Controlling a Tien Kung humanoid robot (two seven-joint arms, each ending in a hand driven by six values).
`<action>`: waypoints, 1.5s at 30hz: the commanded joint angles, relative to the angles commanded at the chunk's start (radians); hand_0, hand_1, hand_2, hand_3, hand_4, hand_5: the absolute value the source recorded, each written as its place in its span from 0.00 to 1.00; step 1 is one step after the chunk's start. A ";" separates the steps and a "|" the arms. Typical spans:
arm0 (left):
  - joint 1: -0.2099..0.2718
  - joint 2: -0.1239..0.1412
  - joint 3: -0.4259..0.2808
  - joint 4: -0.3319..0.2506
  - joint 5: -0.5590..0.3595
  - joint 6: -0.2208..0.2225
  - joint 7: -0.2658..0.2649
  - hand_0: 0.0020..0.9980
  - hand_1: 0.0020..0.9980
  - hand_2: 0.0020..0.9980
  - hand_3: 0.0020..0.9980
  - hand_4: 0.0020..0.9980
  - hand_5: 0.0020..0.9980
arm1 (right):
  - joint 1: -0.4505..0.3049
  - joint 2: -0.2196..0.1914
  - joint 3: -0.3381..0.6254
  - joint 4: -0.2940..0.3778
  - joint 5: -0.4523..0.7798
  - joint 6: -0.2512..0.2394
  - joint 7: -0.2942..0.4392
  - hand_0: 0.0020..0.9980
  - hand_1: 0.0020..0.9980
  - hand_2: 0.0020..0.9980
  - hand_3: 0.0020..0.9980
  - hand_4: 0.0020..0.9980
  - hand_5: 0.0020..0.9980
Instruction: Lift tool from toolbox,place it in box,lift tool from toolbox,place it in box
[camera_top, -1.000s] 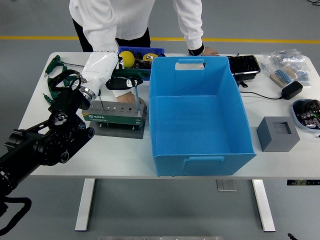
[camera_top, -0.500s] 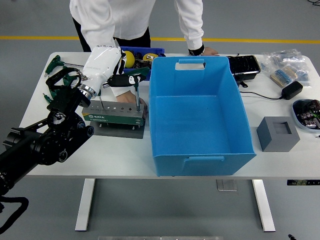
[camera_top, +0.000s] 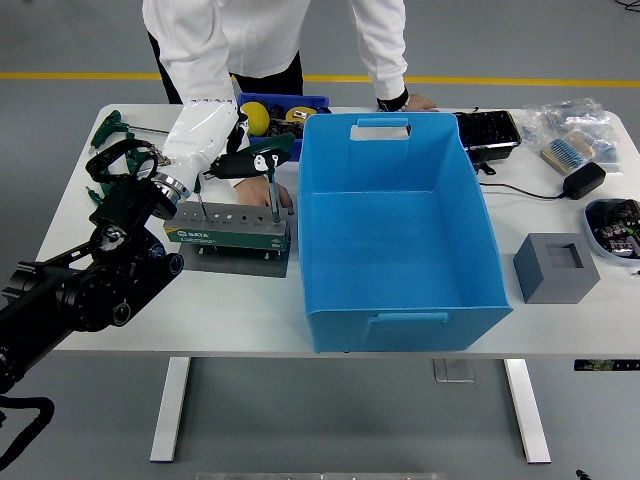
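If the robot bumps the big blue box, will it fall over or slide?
The blue box probably slides rather than tips: it sits wide and low on the white table. It looks empty and thin-walled, so it is likely light for its size. Its front edge stands near the table's near edge, so a hard push toward the robot might send it off.

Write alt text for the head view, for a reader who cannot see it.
The robot's left hand grips a green-handled tool standing in the grey toolbox on a white table. An empty blue box sits just right of the toolbox. A person in white stands at the far side, one hand on the toolbox.
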 joint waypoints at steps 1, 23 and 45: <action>0.000 0.000 -0.001 -0.006 -0.001 -0.002 0.001 0.20 0.16 0.24 0.33 1.00 0.75 | 0.000 0.000 0.000 0.000 -0.001 0.000 0.000 0.67 0.64 0.72 0.57 0.83 0.74; -0.006 0.011 0.019 -0.087 0.054 -0.141 0.091 0.31 0.40 0.50 0.54 1.00 0.88 | -0.008 0.000 0.006 0.000 -0.009 0.000 -0.003 0.67 0.64 0.72 0.57 0.84 0.74; -0.014 0.007 0.046 -0.064 0.082 -0.127 0.105 0.22 0.14 0.21 0.28 1.00 0.83 | -0.005 -0.001 0.006 0.000 -0.011 0.000 -0.003 0.67 0.64 0.72 0.57 0.84 0.74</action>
